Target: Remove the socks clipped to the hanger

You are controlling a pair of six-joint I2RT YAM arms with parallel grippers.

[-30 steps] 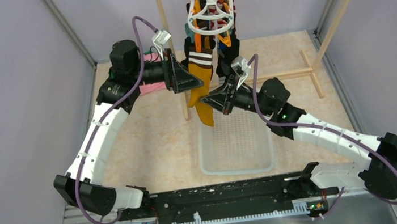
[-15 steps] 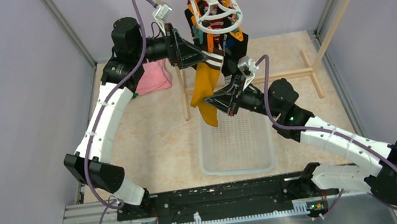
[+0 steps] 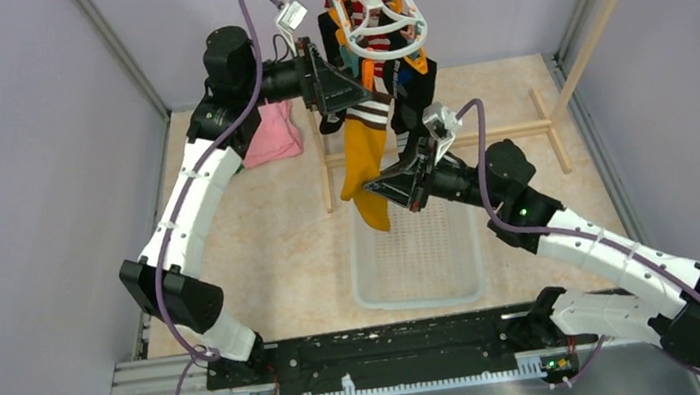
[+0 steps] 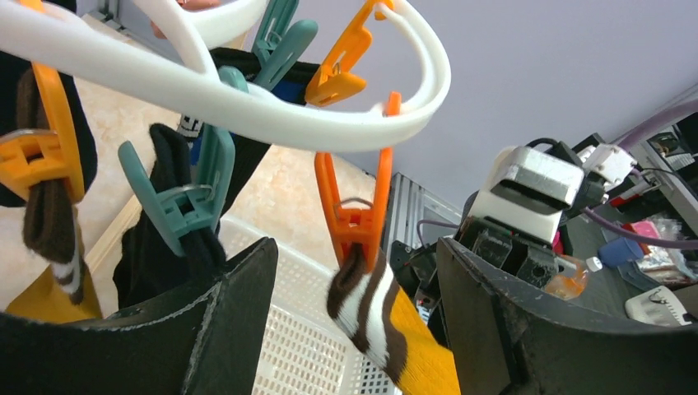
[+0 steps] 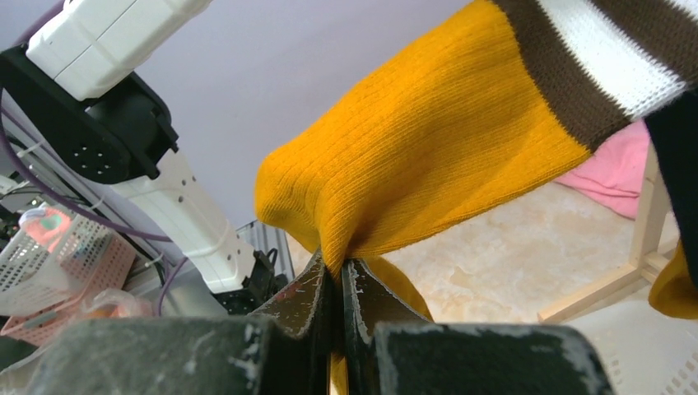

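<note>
The white ring hanger hangs high at the back with several socks clipped to its orange and teal pegs; its frame fills the top of the left wrist view. A mustard-yellow sock with a brown-and-white cuff hangs from an orange peg. My left gripper is open, its jaws either side of that cuff just below the peg. My right gripper is shut on the yellow sock's lower part. Black socks hang from teal pegs beside it.
A white mesh basket lies on the table under the socks. A pink cloth lies at the back left. The wooden rack's post and foot bar stand behind the hanger.
My left gripper rose from beside the sock's middle to the cuff under the hanger. My right gripper shifted slightly right, still holding the sock's lower part.
</note>
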